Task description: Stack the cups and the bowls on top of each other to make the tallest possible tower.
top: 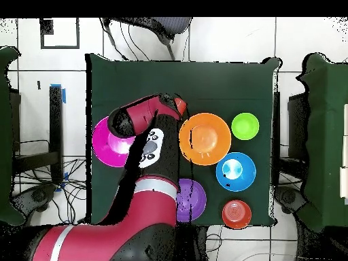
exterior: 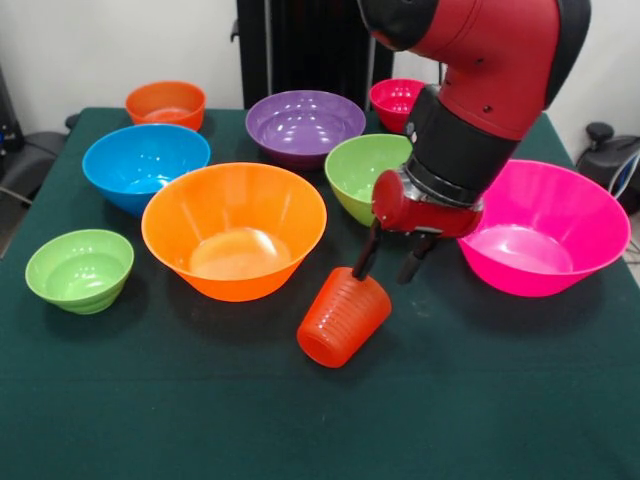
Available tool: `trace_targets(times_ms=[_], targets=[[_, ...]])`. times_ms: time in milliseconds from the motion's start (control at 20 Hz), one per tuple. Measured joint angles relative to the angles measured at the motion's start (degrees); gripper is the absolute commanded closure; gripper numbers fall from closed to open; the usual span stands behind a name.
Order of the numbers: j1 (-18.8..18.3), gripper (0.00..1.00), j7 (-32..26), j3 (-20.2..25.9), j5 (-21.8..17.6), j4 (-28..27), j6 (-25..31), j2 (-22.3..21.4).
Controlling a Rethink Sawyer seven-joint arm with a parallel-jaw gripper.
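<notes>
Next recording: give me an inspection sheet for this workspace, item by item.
Surface: dark green cloth table, no spills seen.
Job's things: tumbler tilted near the front; large orange bowl, large pink bowl, blue bowl, purple bowl, medium green bowl, small green bowl, small orange bowl and magenta bowl all stand apart and upright. No tower yet.
Clutter: nothing seen.
Gripper: gripper open, one finger at the tumbler's upper rim.
Cables: cables on the floor beside the table.
Surroundings: tiled floor; chair at the table's far side in the overhead view.
</notes>
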Motion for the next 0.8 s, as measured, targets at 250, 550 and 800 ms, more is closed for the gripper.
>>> trace_targets(times_ms=[250, 550, 800], targets=[[0.1, 0.00, 0.0, -0.7, -2.4, -0.5, 0.0, 1.4], [0.1, 0.00, 0.0, -0.9, -3.7, -1.2, 0.0, 1.9], [0.1, 0.00, 0.0, -0.9, -3.7, -1.4, 0.6, 2.0]])
